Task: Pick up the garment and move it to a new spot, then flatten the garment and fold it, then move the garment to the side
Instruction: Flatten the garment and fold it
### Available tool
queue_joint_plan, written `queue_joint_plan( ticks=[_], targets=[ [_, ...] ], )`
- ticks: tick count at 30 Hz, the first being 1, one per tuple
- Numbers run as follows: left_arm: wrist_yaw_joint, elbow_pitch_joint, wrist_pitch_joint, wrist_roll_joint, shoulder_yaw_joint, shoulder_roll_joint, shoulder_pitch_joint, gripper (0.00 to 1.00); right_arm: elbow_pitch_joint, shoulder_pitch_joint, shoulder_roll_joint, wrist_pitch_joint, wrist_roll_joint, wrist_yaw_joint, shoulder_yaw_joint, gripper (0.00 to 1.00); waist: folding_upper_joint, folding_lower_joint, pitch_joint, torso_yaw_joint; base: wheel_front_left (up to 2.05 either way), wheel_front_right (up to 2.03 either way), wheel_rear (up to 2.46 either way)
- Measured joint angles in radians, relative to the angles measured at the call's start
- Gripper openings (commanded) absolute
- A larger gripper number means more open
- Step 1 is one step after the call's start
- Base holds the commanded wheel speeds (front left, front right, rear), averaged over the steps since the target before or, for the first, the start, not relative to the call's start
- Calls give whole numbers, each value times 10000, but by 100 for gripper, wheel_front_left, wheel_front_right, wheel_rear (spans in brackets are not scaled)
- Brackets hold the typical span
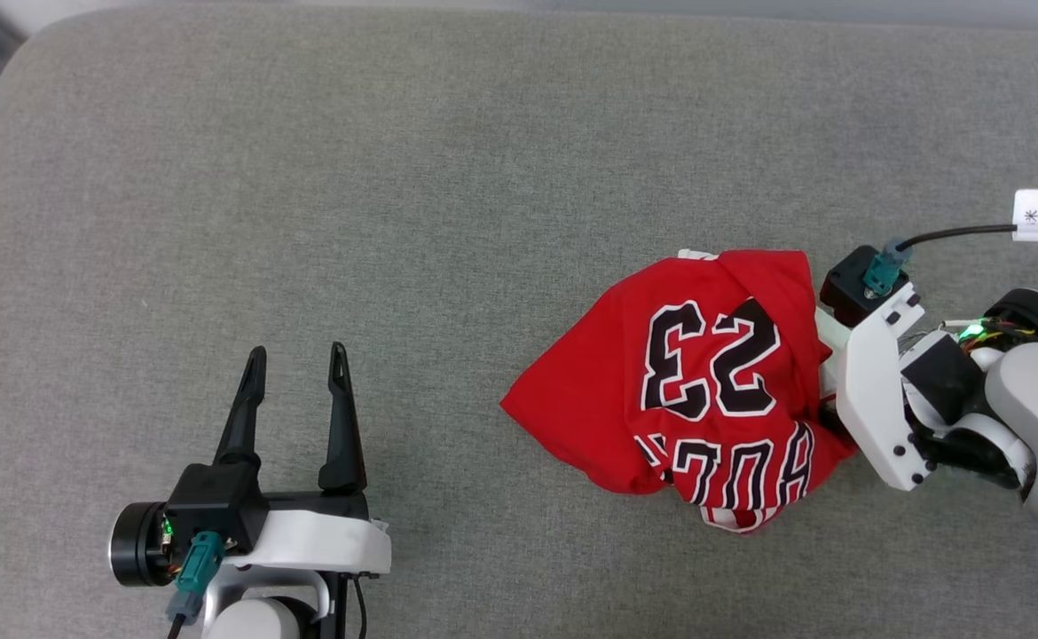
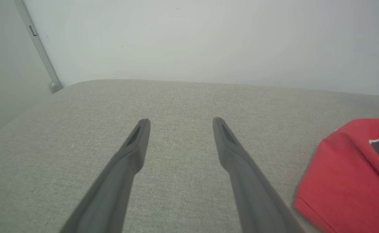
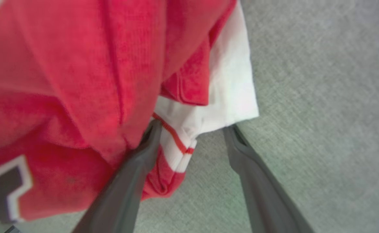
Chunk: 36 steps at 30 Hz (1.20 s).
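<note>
— Where is the jersey (image 1: 679, 390) lying?
— It's lying crumpled in a heap on the grey cushion (image 1: 306, 177), toward the right.
— How is it looking?
— Red, with its black, white-edged "23" and lettering facing up and reading upside down from the head view. White lining and striped trim are peeking out at its edges.

Red jersey (image 1: 585, 390) lies crumpled on grey padded surface (image 1: 395, 177), right of centre. Black "23" & part of the lettering read upside down, striped trim at near edge. Left hand (image 1: 297, 353) at lower left, fingers spread, pointing up, well apart from jersey. Right hand (image 1: 829, 382) right up against jersey's right edge, fingers hidden by cloth. Black cable w/ white tag (image 1: 1035, 216) at far right.
</note>
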Motion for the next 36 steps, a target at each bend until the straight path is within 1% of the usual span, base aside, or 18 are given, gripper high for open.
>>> queue_joint_plan(
  ticks=[1, 2, 5, 7, 9, 11, 15, 18, 22, 25, 27, 29, 34, 35, 36],
  targets=[
    [10, 13, 0, 0, 23, 0, 1, 100, 19, 0, -15, -236, 27, -15, 96, 47, 0, 0, -34, -4, 0, 0, 0],
    [25, 29, 0, 2, 42, 0, 8, 100, 36, 1, -27, -518, 33, -21, 199, 0, 0, 0, -83, -18, 0, 0, 0],
    [23, 109, 0, 4, 63, -2, 78, 100, -109, -40, -92, -1438, -230, 15, 596, 0, 0, 0, -285, -83, 0, 0, 0],
    [21, 144, 0, 6, 92, 4, 129, 100, -194, -49, -196, -2067, -230, 36, 552, 0, 0, 1, -457, -147, 0, 0, 0],
    [23, 157, 0, 8, 102, -2, 192, 100, -360, -92, -376, -2677, -8, 33, 171, 0, 0, 1, -640, -230, 0, 0, 0],
    [23, 174, 0, 27, 107, 0, 295, 100, -631, -241, -673, -3116, -52, 33, -138, 0, 0, 1, -829, -316, 0, 0, 0],
    [25, 176, 0, 44, 98, -2, 428, 100, -1197, -82, -1250, -3783, -10, 33, -1039, 0, 0, 0, -1132, -468, 0, 0, 0],
    [25, 171, 0, 58, 79, -2, 519, 100, -1455, 639, -1641, -4125, 44, 33, -1893, 0, 0, 1, -1272, -504, 0, 0, 0],
    [75, 121, 0, 54, 119, -2, 735, 100, -1313, 2289, -1900, -4293, 25, 33, -2955, 0, 0, 0, -1331, -477, 0, 0, 0],
    [84, 105, 0, 29, 136, 0, 823, 100, -786, 3613, -1845, -4372, 61, 31, -3875, 0, 0, 1, -1362, -463, 0, 0, 0],
    [84, 115, 0, 25, 113, -2, 877, 100, -362, 4528, -1720, -4220, 35, 31, -4226, 0, 0, 1, -1375, -435, 0, 0, 0],
    [77, 136, 0, 23, 86, -2, 878, 100, -17, 5415, -1394, -4052, 123, 31, -4498, 0, 0, 0, -1395, -396, 0, 0, 0],
    [75, 184, 0, 19, 100, 0, 878, 100, 157, 6366, -784, -4288, 169, 31, -5354, 0, 0, 0, -1505, -380, 0, 0, 0],
    [75, 186, 0, 23, 105, -2, 883, 100, 153, 6507, -654, -4418, 136, 31, -5547, 39, 0, 0, -1544, -399, 0, 0, 0],
    [75, 188, 0, 36, 115, -2, 910, 100, 134, 6623, -543, -4604, 8, 31, -5733, 100, 0, 0, -1587, -426, 0, 0, 0]
  ],
)
